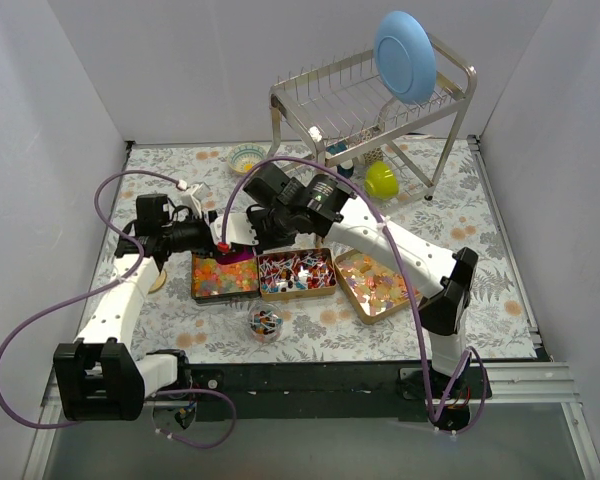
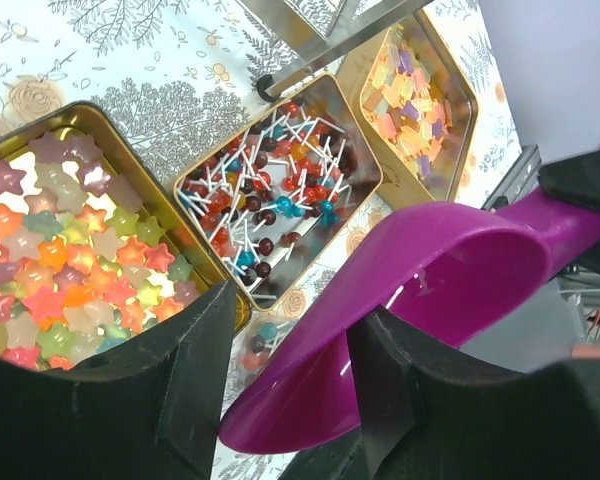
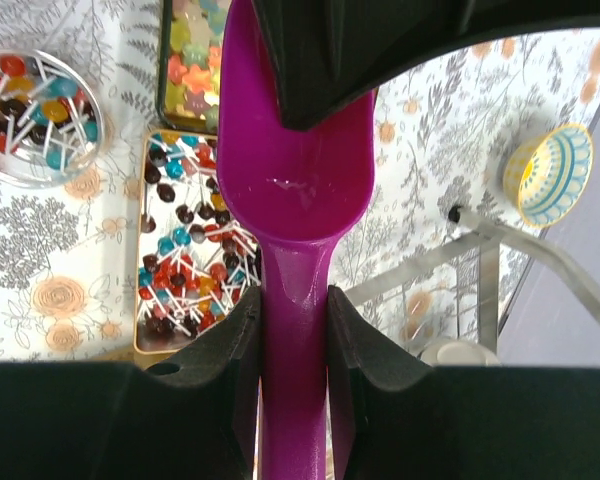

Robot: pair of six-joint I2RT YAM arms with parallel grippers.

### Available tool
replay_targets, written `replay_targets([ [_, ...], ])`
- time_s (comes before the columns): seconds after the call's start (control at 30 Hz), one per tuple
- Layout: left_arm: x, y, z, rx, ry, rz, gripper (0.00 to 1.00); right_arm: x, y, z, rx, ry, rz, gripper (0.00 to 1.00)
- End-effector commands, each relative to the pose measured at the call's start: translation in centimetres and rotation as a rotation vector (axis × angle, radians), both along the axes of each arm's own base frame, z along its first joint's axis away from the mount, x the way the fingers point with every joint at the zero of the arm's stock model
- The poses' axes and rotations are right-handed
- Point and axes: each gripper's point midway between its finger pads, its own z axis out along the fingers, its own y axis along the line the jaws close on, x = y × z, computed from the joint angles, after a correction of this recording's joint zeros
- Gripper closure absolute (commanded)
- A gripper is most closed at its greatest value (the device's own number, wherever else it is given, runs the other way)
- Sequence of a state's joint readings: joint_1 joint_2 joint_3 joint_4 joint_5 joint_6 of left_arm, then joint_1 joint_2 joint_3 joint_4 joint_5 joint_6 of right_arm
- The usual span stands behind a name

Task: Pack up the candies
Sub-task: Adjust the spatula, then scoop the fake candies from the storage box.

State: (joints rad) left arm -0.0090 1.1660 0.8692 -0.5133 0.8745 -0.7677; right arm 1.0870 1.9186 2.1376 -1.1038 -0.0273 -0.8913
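The right hand (image 3: 293,312) is clenched tight on the handle of a purple scoop (image 3: 295,150). The part of the scoop's bowl that shows is empty. The scoop hangs over the gold trays, with its round end toward the left arm. The left hand (image 2: 298,325) has one finger on each side of the scoop's front end. I cannot tell if those fingers are squeezing the scoop or only sitting beside it.

Three gold trays lie in a row on the desk (image 1: 480,230), close side by side. The left tray (image 1: 195,280) is full of star gummies (image 2: 70,270) in orange, yellow, pink and green. The middle tray (image 1: 298,295) holds stick sweets (image 2: 270,190), red and blue on white sticks. The right tray (image 1: 364,314) sits a bit crooked and holds gummy sweets (image 2: 410,90), yellow and pink. A small glass cup (image 3: 98,125) stands just in front of the middle tray, nearer the arms. It has some stick sweets in it too.
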Motion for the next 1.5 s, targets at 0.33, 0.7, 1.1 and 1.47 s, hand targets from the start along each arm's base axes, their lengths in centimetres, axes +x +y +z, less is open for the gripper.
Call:
replay_targets([
  [0.33,6.2,12.6,7.3,0.187,-0.055,0.659,0.43,1.1,1.4,0.0,0.011,-0.150,0.151,0.99],
  [0.7,1.1,16.4,-4.3,0.066,0.514,0.868,1.00,5.9,3.1,-4.1,-0.254,-0.372,0.335,0.99],
  [1.1,-6.1,10.6,-11.0,-0.081,0.850,0.827,1.00,10.4,4.3,-5.7,-0.435,-0.574,0.404,0.99],
  [1.47,-6.5,8.6,-11.8,-0.159,0.953,0.782,1.00,12.1,4.3,-7.3,-0.567,-0.674,0.433,0.99],
])
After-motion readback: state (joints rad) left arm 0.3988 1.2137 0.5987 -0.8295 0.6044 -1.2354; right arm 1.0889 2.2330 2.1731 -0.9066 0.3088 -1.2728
